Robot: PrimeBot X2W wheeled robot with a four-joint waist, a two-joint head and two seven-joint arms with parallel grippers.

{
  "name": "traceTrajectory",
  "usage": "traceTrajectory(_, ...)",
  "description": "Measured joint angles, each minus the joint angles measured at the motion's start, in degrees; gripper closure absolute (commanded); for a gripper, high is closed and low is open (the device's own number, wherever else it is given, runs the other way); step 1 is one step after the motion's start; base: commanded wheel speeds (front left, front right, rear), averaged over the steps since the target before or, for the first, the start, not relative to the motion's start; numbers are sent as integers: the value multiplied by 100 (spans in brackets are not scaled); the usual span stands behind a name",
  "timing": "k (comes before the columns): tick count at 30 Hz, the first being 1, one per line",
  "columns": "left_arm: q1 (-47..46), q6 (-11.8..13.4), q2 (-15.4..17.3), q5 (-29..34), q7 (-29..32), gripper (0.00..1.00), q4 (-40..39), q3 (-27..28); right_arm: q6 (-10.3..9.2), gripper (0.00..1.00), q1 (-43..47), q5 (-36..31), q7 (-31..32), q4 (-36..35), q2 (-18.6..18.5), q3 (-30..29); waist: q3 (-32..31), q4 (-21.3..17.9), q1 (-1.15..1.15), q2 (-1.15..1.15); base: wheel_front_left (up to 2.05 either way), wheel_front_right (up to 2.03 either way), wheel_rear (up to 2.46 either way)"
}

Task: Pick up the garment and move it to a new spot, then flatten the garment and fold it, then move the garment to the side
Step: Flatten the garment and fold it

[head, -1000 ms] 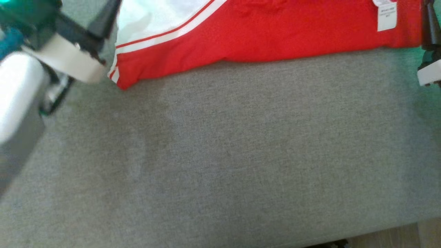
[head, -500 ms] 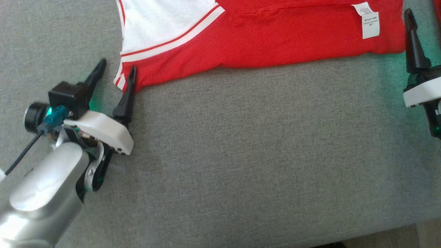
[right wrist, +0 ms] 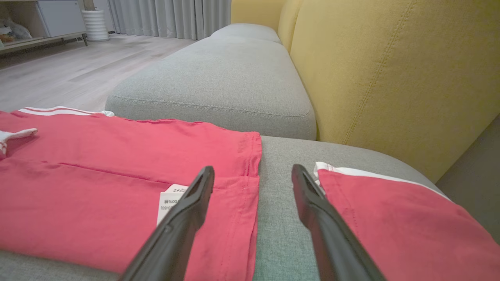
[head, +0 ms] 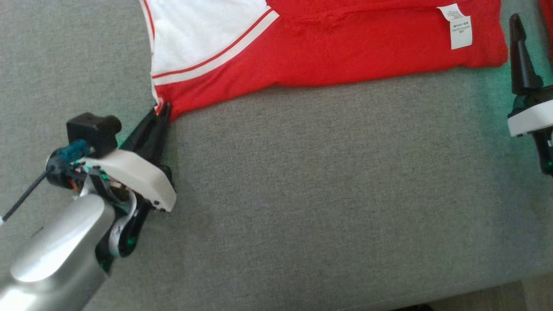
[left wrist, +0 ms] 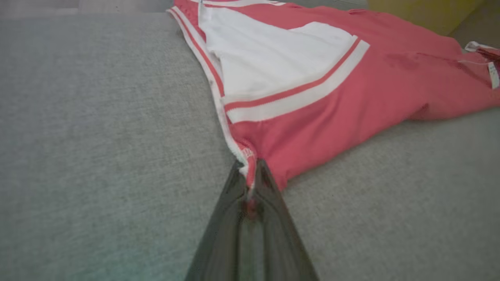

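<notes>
left gripper point(head: 162, 109): fingers closed together, pinching the near left corner of the red and white garment point(head: 328, 56) at its white-striped hem, low on the grey sofa cushion point(head: 324, 194). the garment lies spread flat across the far part of the cushion, with the white panel toward the robot's left and the care label point(head: 460, 26) toward its right. right gripper point(right wrist: 252, 171): fingers spread wide, holding nothing, at the garment's right edge; one finger is just past that edge, the other over bare cushion. a yellow backrest point(right wrist: 390, 70) stands behind.
</notes>
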Motion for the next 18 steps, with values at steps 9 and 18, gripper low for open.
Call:
traceTrajectory(9,101,-5,56,0,-121,100,-166,-2,0,0,16,388,69,443,1,191,-21,130,1,0,0,0,0)
traceTrajectory(18,100,-54,113,49,-229,100,-250,-1,0,41,-38,1101,929,889,-4,517,-24,229,1,0,0,0,0)
